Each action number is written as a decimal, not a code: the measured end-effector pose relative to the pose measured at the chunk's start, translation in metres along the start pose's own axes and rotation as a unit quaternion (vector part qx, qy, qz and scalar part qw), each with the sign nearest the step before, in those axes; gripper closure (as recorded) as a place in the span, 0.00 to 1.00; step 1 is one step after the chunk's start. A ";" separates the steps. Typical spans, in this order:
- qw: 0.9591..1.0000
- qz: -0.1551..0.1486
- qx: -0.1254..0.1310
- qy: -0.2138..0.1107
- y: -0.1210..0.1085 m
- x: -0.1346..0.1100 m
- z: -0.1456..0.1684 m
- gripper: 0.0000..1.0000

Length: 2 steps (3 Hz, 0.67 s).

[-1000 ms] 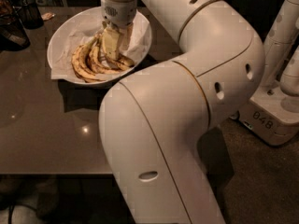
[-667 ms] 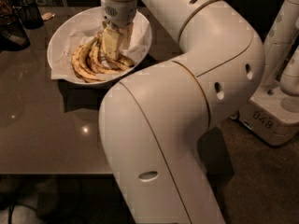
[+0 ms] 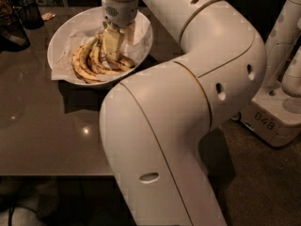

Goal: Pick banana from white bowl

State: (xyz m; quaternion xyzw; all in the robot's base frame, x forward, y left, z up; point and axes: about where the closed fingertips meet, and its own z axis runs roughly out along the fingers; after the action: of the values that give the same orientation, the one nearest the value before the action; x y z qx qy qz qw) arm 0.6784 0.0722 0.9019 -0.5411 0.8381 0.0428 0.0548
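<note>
The white bowl point(image 3: 51, 51), lined with crumpled white paper, stands on the table at the upper left of the camera view. The banana point(image 3: 91, 62), a cluster of pale yellow fruit with dark streaks, lies inside it. My gripper point(image 3: 113, 45) reaches straight down from the top of the view and sits on the right part of the cluster, inside the bowl. It hides the top of the bunch. My big white arm fills the middle and right of the view and leaves the bowl's right rim in sight.
A dark wire-mesh cup point(image 3: 30, 12) and another dark object point(image 3: 10, 32) stand at the far left of the grey-brown table point(image 3: 47, 131). The table's front edge runs low in the view. A second robot's white base point(image 3: 270, 121) stands on the floor at right.
</note>
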 end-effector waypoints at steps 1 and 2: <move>1.000 0.000 0.000 0.000 0.000 0.000 0.000 0.08; 0.999 0.000 0.014 -0.035 0.013 -0.004 -0.022 0.00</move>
State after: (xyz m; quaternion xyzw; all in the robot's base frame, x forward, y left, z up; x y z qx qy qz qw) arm 0.6671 0.0782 0.9244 -0.5388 0.8360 0.0500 0.0915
